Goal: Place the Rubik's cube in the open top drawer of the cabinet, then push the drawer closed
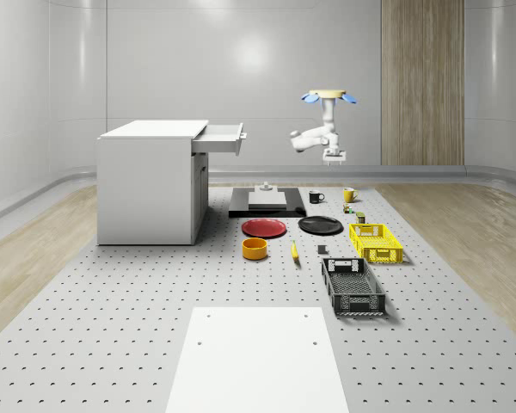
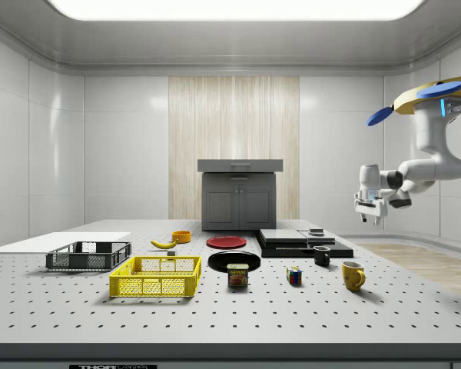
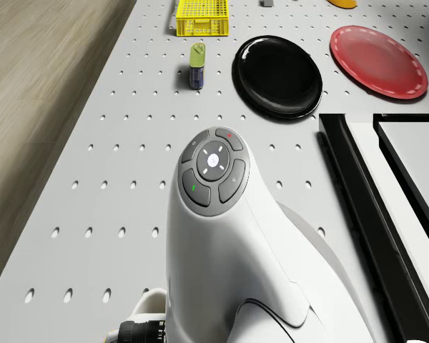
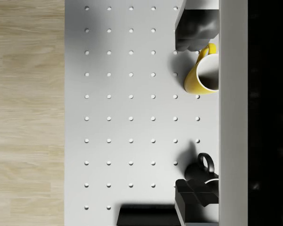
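in the side view, a yellow basket [image 2: 155,277] is seen nearest on the perforated table [image 2: 415,315]. at its 3 o'clock a can [image 2: 237,275] is stood, then the rubik's cube [image 2: 294,275], then a yellow mug [image 2: 353,274], all set apart. the cube is rested on the table top, well away from the cabinet and touched by nothing.

one row back, a black crate [image 2: 88,256] is placed at 9 o'clock of a black plate [image 2: 232,261], and a black mug [image 2: 322,256] at the plate's 3 o'clock. farther on, a banana [image 2: 164,244], an orange bowl [image 2: 181,236], a red plate [image 2: 226,242] and a black platform [image 2: 296,242] are laid out.

the gripper [image 2: 369,217] is hung in the air above the mugs, at about 1 o'clock of the cube in the side view. in the wrist view the gripper [image 4: 195,113] is shown with its fingers [image 4: 191,33] spread wide and nothing held between them; the yellow mug and the black mug are seen on the table below.

the drone [image 2: 438,92] is hovered higher, at 1 o'clock of the gripper, over the table's edge by the mugs.

farthest off, the cabinet [image 2: 238,201] is stood. in the whole-scene view its top drawer [image 1: 219,138] is pulled out toward 3 o'clock.
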